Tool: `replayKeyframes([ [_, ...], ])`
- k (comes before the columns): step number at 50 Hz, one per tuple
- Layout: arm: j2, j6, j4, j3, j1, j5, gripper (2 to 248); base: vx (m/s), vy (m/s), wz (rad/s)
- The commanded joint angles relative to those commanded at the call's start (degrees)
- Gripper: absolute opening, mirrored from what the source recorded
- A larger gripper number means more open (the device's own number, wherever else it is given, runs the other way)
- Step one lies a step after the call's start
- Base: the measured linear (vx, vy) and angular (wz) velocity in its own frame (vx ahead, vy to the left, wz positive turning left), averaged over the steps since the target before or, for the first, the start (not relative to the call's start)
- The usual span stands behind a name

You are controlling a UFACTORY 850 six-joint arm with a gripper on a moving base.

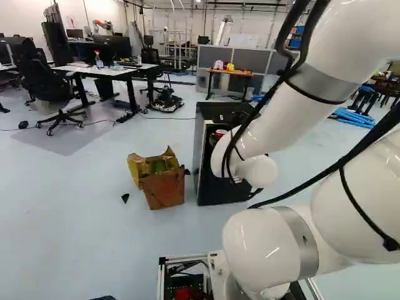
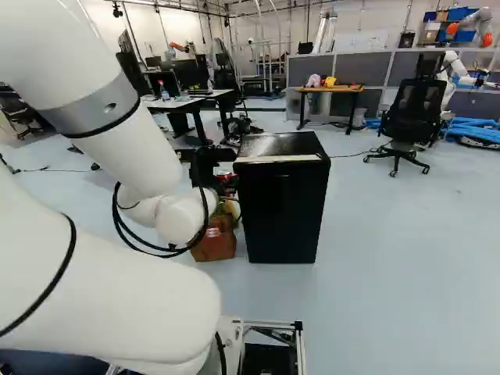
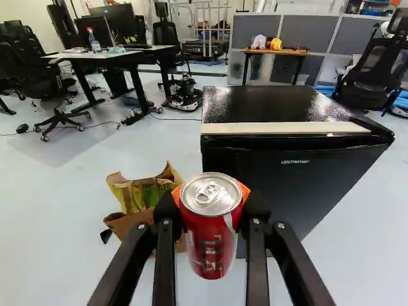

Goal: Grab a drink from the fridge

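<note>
Plainly clamped from two sides on a red drink can (image 3: 207, 248) with the gripper (image 2: 226, 181), its orange pads (image 3: 245, 192) against opposite sides. Holds the can between the fingers, raised off the floor (image 3: 51, 223). Stands upright there, with the long axis close to vertical and the lid facing up. Looks glossy red around the body, with pale lettering and a whitish stripe, and shows bright silver at the rim, lid and pull tab. Ahead of the gripper and toward the robot's right, near a black mini fridge (image 3: 280, 175) with a pale strip along its top front edge. Lower than the gripper and ahead, toward the robot's left, with an open, crumpled brown and yellow-green bag (image 3: 141, 193) on the floor. Farther ahead of the gripper, with a wood-topped table (image 3: 290, 51); off to its left, with a white-topped desk (image 3: 105, 55) and a black office chair (image 3: 32, 83).
</note>
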Motion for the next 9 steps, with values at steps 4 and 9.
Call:
replayKeyframes([
  [4,0.0,0.0,0.0,0.0,0.0,0.0,99,0.000,0.000,0.000],
  [9,0.0,0.0,0.0,0.0,0.0,0.0,99,0.000,0.000,0.000],
])
